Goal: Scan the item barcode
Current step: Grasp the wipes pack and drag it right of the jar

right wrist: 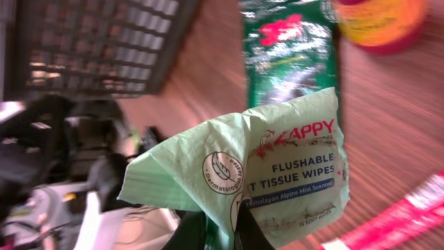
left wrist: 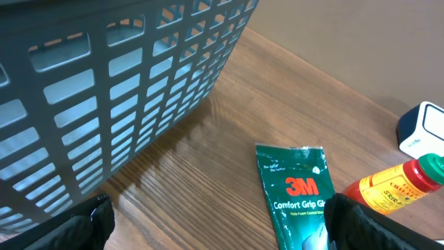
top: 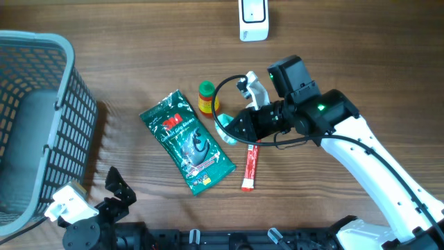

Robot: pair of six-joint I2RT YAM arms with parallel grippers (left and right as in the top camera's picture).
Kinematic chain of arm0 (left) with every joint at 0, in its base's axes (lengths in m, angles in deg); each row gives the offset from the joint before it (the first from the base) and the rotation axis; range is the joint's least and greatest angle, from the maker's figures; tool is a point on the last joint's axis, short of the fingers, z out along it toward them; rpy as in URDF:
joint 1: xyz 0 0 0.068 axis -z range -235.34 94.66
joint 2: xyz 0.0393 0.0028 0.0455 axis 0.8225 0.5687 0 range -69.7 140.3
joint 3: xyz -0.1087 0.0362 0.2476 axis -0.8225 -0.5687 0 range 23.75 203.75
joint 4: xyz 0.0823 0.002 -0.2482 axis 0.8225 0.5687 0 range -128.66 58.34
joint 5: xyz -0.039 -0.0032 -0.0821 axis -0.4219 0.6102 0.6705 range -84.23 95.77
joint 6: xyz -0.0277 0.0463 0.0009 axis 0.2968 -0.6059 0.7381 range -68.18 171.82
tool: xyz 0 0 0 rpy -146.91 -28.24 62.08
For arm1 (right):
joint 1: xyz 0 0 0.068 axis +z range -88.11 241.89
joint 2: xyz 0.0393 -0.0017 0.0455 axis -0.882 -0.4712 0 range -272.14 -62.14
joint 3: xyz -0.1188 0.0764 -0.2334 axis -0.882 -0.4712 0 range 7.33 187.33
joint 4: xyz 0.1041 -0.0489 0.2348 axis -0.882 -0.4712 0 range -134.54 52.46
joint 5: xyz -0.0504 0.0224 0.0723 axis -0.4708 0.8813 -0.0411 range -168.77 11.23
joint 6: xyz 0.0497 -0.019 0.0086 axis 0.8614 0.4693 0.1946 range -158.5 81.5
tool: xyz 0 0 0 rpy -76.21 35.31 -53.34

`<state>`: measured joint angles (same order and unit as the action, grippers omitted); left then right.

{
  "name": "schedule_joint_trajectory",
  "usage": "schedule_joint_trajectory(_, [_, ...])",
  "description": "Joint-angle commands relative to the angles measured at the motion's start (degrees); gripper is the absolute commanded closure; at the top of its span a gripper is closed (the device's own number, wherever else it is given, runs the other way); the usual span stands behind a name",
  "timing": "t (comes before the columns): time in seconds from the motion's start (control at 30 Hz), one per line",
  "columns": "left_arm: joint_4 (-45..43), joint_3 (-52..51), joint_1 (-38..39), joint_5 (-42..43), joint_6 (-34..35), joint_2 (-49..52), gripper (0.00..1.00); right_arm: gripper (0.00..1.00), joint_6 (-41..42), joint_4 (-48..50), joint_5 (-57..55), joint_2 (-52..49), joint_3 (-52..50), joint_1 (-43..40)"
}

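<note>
The pick-up looks done, the right gripper [right wrist: 220, 229] clamped on an edge of the pale green soft packet of flushable wipes [right wrist: 277, 167] near the middle of the wooden table [top: 139, 62], but the scan is not yet made (the white boxy device [top: 253, 19] at the far edge, likely the scanner, stands well apart), and the left gripper [left wrist: 218, 229] hangs with jaws wide apart.

1. A wooden table [top: 139, 55] fills the overhead view, mid-brown, its fine grain running left to right.
2. The tabletop is smooth and slightly glossy. In the left wrist view a pale sheen of light lies on the wood beside a grey basket [left wrist: 104, 83].
3. Overhead, the basket casts a faint, soft-edged grid of shadow on the wood to its right.
4. Beyond the table's far edge a plain tan surface [left wrist: 361, 48] shows, either wall or floor.
</note>
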<state>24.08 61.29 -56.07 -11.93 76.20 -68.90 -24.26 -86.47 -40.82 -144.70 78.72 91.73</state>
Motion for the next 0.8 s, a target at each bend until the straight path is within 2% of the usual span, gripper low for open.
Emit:
schedule_joint_trajectory(0.0, [-0.2, -0.1, 0.4, 0.3, 0.5, -0.4, 0.00, 0.96, 5.0, -3.2, -30.9, -1.3, -2.1, 0.0])
schedule_joint_trajectory(0.1, [-0.2, -0.1, 0.4, 0.3, 0.5, -0.4, 0.00, 0.96, 15.1, -7.0, -44.7, -1.6, -4.5, 0.0])
schedule_joint_trajectory(0.13, [-0.2, -0.1, 0.4, 0.3, 0.5, -0.4, 0.00, 0.96, 20.9, -8.5, -48.8, -1.6, -5.1, 0.0])
schedule_joint_trajectory(0.23, [-0.2, -0.1, 0.4, 0.3, 0.5, -0.4, 0.00, 0.95, 30.8, -9.1, -53.0, -1.6, -7.5, -0.1])
schedule_joint_trajectory(0.27, [-0.2, -0.1, 0.4, 0.3, 0.5, -0.4, 0.00, 0.91, 32.4, -6.6, -52.7, -1.7, -10.3, -0.1])
schedule_joint_trajectory(0.3, [-0.2, -0.1, 0.4, 0.3, 0.5, -0.4, 0.00, 0.85, 33.8, -4.9, -52.7, -1.9, -12.3, -0.1])
schedule_joint_trajectory(0.37, [-0.2, -0.1, 0.4, 0.3, 0.5, -0.4, 0.00, 0.46, 38.0, -1.5, -52.3, -2.6, -16.0, -0.3])
schedule_joint_trajectory(0.4, [-0.2, -0.1, 0.4, 0.3, 0.5, -0.4, 0.00, 0.31, 38.7, 0.1, -51.3, -2.8, -17.3, -0.5])
schedule_joint_trajectory(0.43, [-0.2, -0.1, 0.4, 0.3, 0.5, -0.4, 0.00, 0.21, 38.6, 0.6, -50.9, -2.8, -17.5, -0.6])
schedule_joint_trajectory(0.47, [-0.2, -0.1, 0.4, 0.3, 0.5, -0.4, 0.00, 0.15, 38.6, 0.8, -51.0, -2.8, -17.3, -0.7])
schedule_joint_trajectory(0.5, [-0.2, -0.1, 0.4, 0.3, 0.5, -0.4, 0.00, 0.14, 38.6, 0.7, -51.0, -2.6, -16.8, -0.7])
schedule_joint_trajectory(0.57, [-0.2, -0.1, 0.4, 0.3, 0.5, -0.4, 0.00, 0.16, 38.2, 0.5, -51.0, -2.3, -15.0, -1.0])
schedule_joint_trajectory(0.6, [-0.2, -0.1, 0.4, 0.2, 0.5, -0.4, 0.00, 0.28, 38.2, 0.2, -51.0, -2.3, -13.9, -1.0])
schedule_joint_trajectory(0.67, [-0.2, -0.1, 0.4, 0.3, 0.5, -0.4, 0.00, 0.62, 38.7, 0.5, -51.0, -2.3, -13.6, -1.0])
schedule_joint_trajectory(0.73, [-0.2, -0.1, 0.4, 0.3, 0.5, -0.4, 0.00, 0.85, 40.9, 1.0, -49.6, -2.7, -14.4, -1.6])
schedule_joint_trajectory(0.77, [-0.2, -0.1, 0.4, 0.3, 0.5, -0.4, 0.00, 0.90, 41.3, 1.8, -48.7, -3.0, -15.0, -1.9])
